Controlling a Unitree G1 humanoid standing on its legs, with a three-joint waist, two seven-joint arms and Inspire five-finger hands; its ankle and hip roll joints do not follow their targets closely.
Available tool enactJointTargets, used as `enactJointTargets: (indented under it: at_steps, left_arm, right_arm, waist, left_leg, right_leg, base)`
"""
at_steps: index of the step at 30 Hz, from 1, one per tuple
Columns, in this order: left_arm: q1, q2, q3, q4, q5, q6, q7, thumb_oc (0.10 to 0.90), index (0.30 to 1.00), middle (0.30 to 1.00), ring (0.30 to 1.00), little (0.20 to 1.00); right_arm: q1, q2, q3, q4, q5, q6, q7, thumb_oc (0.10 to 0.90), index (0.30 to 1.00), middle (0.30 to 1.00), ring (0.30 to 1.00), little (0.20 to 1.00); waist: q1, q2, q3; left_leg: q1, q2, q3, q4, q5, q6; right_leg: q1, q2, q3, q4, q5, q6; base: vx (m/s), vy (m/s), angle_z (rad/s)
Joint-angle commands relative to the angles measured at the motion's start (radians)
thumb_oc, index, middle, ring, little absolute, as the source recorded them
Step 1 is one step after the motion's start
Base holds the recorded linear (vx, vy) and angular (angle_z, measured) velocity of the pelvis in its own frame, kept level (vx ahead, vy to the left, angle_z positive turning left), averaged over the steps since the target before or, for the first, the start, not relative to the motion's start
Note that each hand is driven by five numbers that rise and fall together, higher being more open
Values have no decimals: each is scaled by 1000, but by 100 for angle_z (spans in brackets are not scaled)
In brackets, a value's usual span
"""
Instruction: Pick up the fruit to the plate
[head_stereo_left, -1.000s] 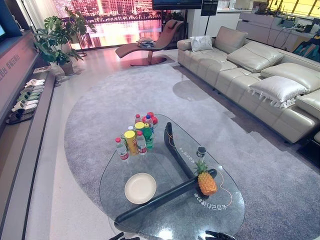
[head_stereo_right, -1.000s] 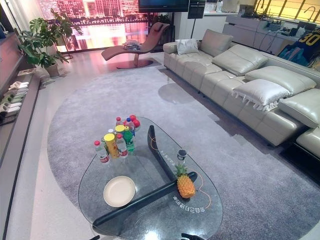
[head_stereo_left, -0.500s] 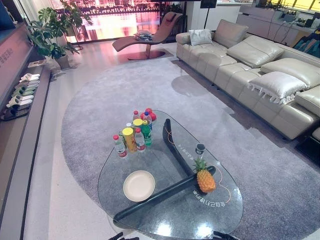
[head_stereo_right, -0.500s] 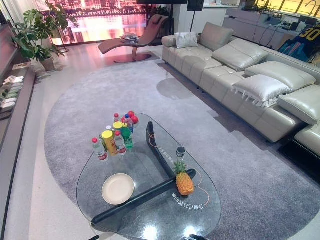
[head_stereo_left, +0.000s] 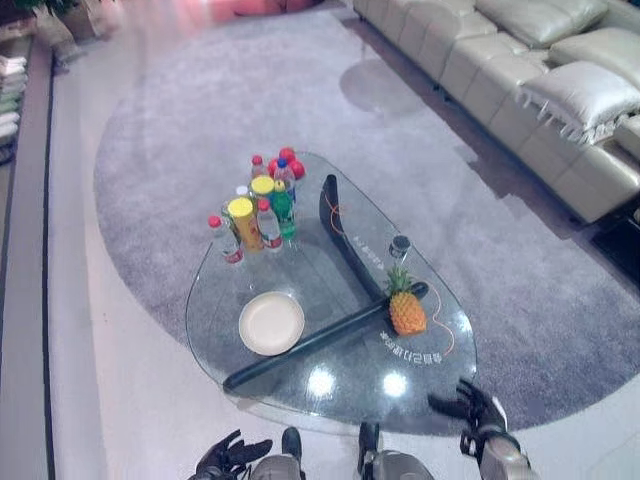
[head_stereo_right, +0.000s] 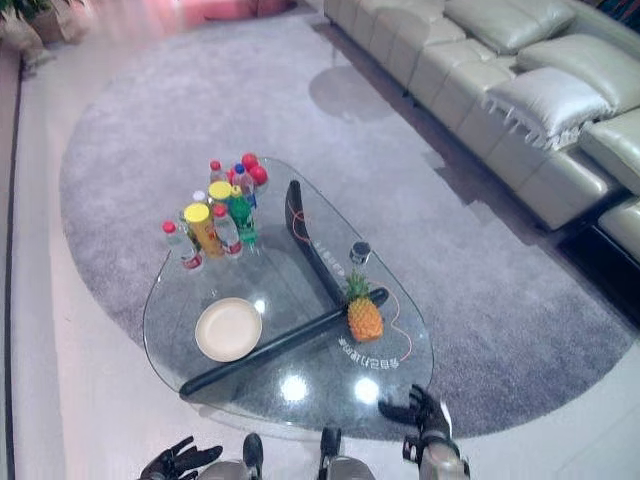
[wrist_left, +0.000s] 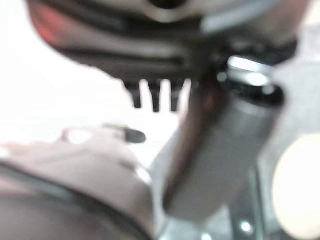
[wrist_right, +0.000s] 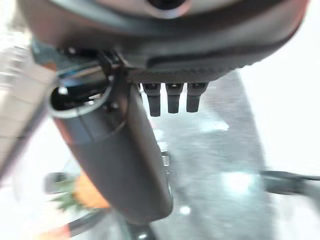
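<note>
— Where is the left robot hand (head_stereo_left: 228, 457)?

— Low at the near edge of the head view, on the robot's left, its dark fingers loosely spread and holding nothing.

— And the right robot hand (head_stereo_left: 470, 408)?

— Raised a little higher on the robot's right, atop its silver-grey forearm. Its fingers (wrist_right: 168, 96) hang straight in a row beside the thumb, and it too holds nothing.

A rounded grey carpet (head_stereo_left: 200, 90) covers the pale glossy floor (head_stereo_left: 90, 350) at centre frame; a cream leather sectional sofa (head_stereo_left: 520, 60) with a white cushion (head_stereo_left: 580, 95) fills the upper right.
</note>
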Motion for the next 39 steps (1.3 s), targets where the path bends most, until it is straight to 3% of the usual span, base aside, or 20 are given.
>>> enactJointTargets:
  at_steps: [1, 11, 20, 27, 39]
  left_arm:
    - [-5, 38, -38, -19, -63, -47, 7, 800, 900, 900, 900, 900]
    - [0, 47, -57, -96, -137, -73, -11, 800, 900, 900, 900, 900]
    - [-14, 42, -75, -214, -218, -101, 16, 800, 900, 900, 900, 900]
    - [-14, 40, -107, -267, -250, -88, 32, 800, 900, 900, 900, 900]
    - [-21, 43, -167, -344, -286, -61, 63, 800, 900, 900, 900, 900]
  right_arm:
    - [-47, -92, 12, -201, 8, -82, -95, 800, 900, 900, 900, 900]
    - [-90, -147, -61, -488, -74, -170, -257, 800, 900, 900, 900, 900]
    - [-203, -168, -58, -635, -145, -140, -323, 800, 900, 900, 900, 900]
    - [-306, -166, -40, -698, -167, -127, -405, 800, 900, 900, 900, 900]
    - [-481, -206, -2, -630, -146, -20, -513, 800, 900, 900, 900, 900]
  waist:
    - [3, -31, 33]
    - [2, 0, 145]
    - [14, 22, 234]
    - [23, 26, 235]
    - [60, 45, 235]
  left_leg:
    - [-91, -37, -37, 171, -90, -10]
    - [-192, -49, -40, 223, -87, 8]
    - [-273, -60, -25, 258, -88, 17]
    - [-343, -61, -17, 256, -82, 21]
    - [-426, -78, -28, 269, -82, 29]
  right_leg:
    - [-36, -18, 8, 145, -52, 21]
    - [-158, -12, 2, 254, -73, 23]
    - [-241, -14, -9, 291, -62, 24]
    - [-311, -13, -21, 290, -49, 26]
    - [-396, -25, -50, 325, -58, 25]
  base:
    - [-99, -4, 4]
    - [-66, 43, -1]
    - [-43, 40, 0]
    - [-4, 10, 0]
    - [17, 19, 3]
